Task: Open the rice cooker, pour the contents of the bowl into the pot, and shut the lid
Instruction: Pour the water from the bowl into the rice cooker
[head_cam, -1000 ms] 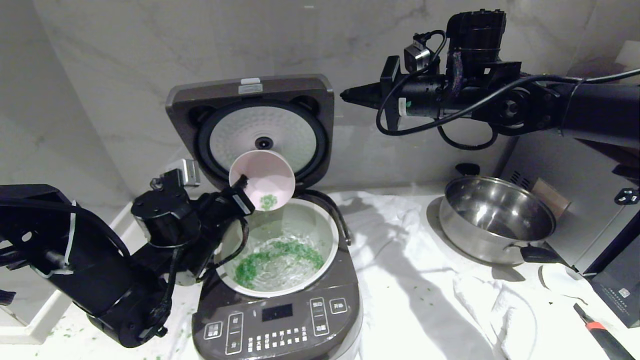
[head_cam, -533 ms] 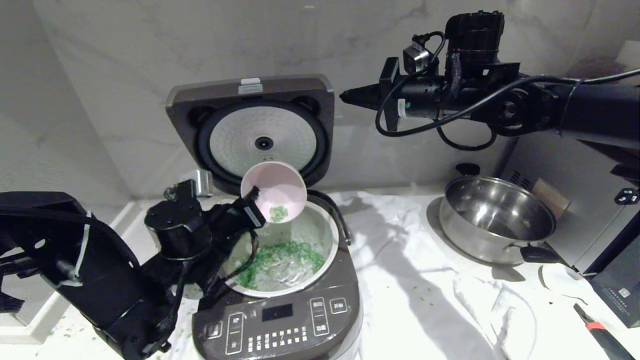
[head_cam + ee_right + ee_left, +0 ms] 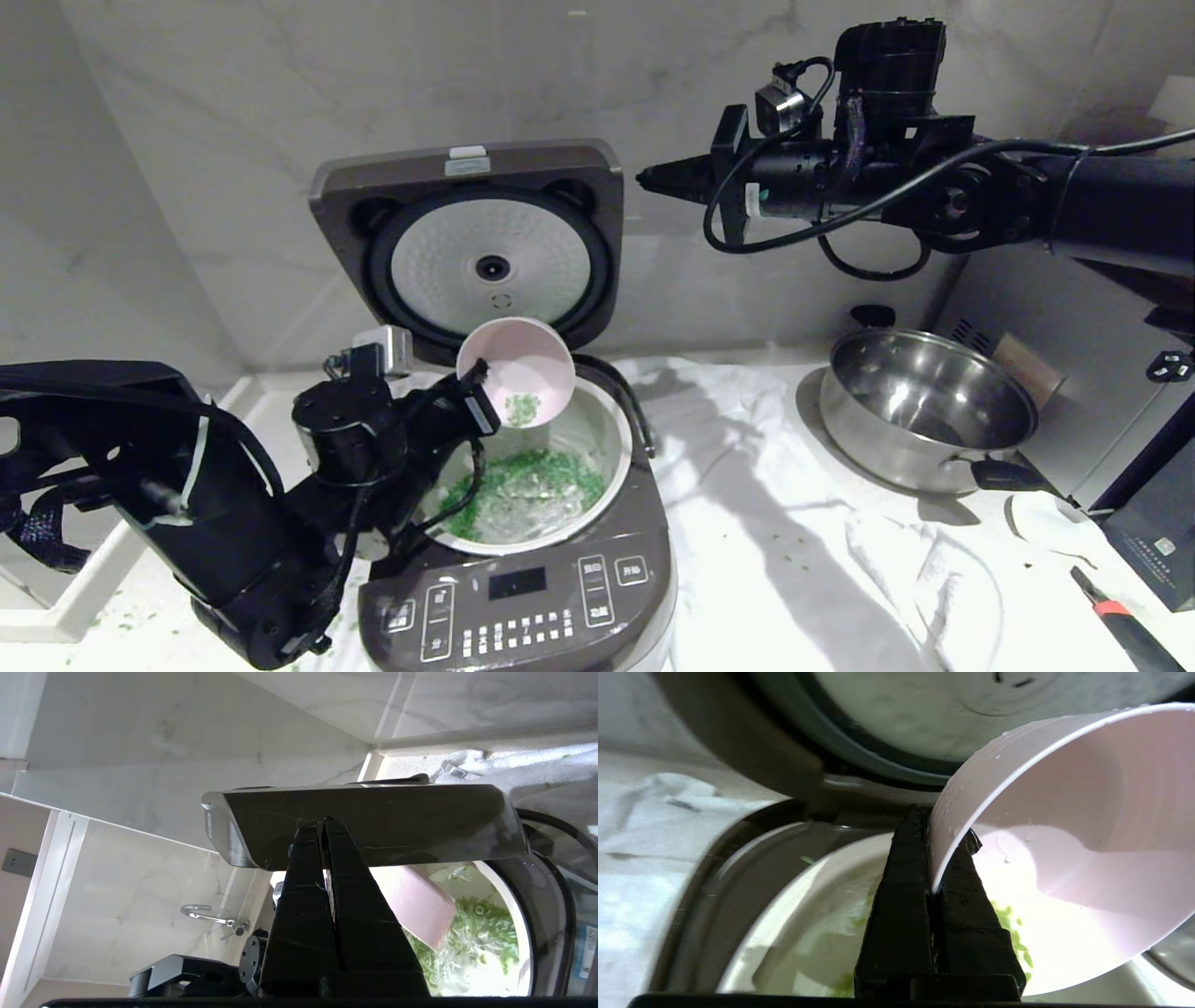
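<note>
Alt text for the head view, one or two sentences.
Left end effector tips a pink bowl holding a few green bits over the open rice cooker's pot. Right end effector hangs beside the raised lid.

Rice cooker [image 3: 523,579] front panel is getting cut off by the head view's bottom edge. Left arm [image 3: 233,523] is hiding the pot's [image 3: 611,439] left rim.

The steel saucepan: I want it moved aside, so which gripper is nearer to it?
Right. The right gripper hangs shut, above and left of the saucepan. The left gripper is farther left, over the cooker, holding the bowl.
</note>
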{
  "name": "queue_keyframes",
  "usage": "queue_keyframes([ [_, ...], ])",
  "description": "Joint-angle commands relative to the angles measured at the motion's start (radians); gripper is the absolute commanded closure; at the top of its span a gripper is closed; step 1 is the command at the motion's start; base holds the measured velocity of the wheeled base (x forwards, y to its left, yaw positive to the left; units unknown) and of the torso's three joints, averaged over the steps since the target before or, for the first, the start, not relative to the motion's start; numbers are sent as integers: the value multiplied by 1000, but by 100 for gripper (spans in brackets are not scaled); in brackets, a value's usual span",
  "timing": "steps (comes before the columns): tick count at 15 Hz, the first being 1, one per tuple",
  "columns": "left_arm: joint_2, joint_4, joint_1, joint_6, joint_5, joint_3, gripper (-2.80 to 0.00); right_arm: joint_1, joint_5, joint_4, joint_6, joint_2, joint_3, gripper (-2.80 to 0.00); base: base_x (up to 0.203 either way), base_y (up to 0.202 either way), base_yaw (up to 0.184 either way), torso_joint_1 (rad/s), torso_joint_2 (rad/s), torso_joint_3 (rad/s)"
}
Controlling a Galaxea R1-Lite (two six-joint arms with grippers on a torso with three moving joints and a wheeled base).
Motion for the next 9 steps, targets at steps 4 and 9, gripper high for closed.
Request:
queue_keyframes([
  [4,1,-8,2,7,-2,12,0,2,5,-2,5,1,1,0,0,0,0,0,0,0],
  [9,-25,-8,7,58,-32,7,0,1,5,-2,5,4,-1,0,0,0,0,0,0,0],
])
